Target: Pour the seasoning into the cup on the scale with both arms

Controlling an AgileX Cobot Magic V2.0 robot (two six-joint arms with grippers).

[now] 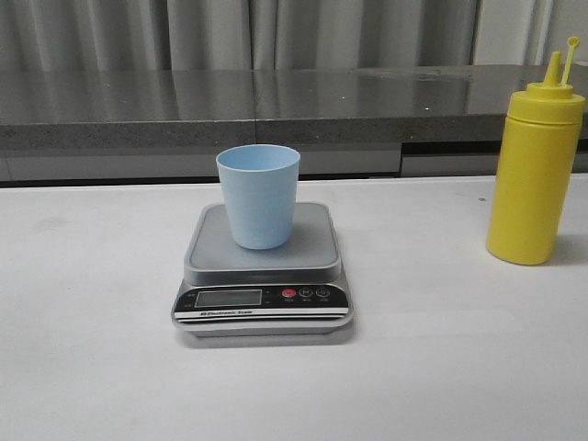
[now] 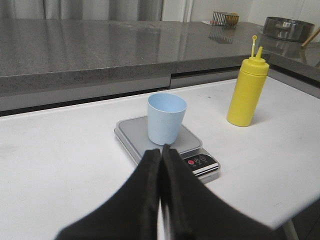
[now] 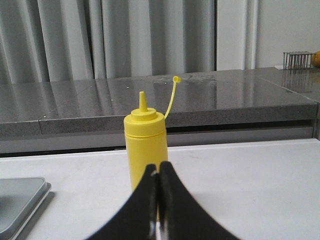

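The pale blue cup (image 1: 258, 196) stands upright on the grey platform of the scale (image 1: 312, 257) at the table's middle. The yellow seasoning bottle (image 1: 534, 170) stands upright at the right, its nozzle cap flipped off on its strap. Neither gripper shows in the front view. My left gripper (image 2: 161, 150) is shut and empty, well short of the scale (image 2: 132, 134) and cup (image 2: 165, 119); the bottle (image 2: 247, 90) stands beyond them. My right gripper (image 3: 158, 168) is shut and empty, in front of the bottle (image 3: 145, 147), apart from it.
A long grey stone counter (image 1: 276, 106) runs behind the white table (image 1: 92, 303), with curtains behind it. A wire basket (image 2: 224, 18) and a metal bowl (image 2: 290, 28) sit on the counter far off. The scale's corner (image 3: 20, 200) shows in the right wrist view.
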